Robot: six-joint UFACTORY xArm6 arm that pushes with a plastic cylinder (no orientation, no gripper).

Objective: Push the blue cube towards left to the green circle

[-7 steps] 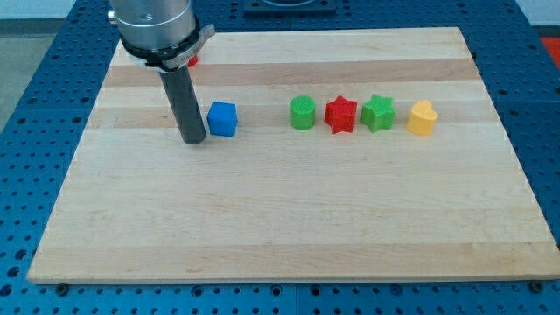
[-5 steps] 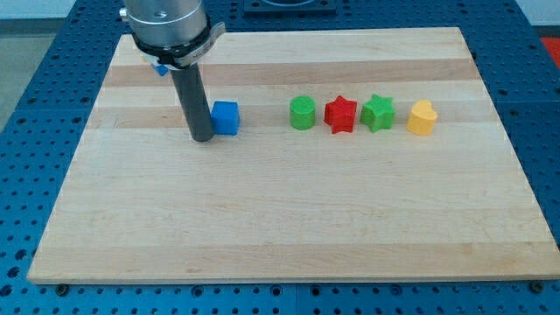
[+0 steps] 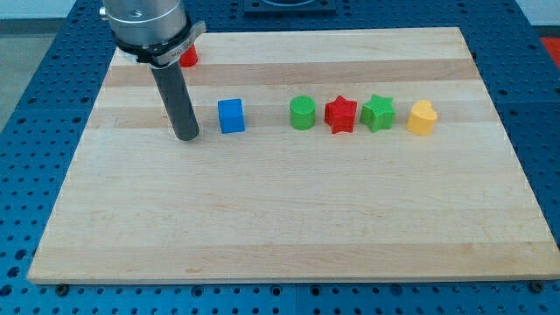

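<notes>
The blue cube sits on the wooden board, left of centre. The green circle, a short cylinder, stands to its right with a gap between them. My tip rests on the board to the left of the blue cube, a small gap apart and not touching it. The rod rises up and to the left to the arm's grey housing.
To the right of the green circle stand a red star, a green star and a yellow block, in one row. A red block shows partly behind the arm at the top left.
My tip moved right against the blue cube and nudged it slightly right, then drew back to the left, leaving a gap. The other blocks have not moved.
</notes>
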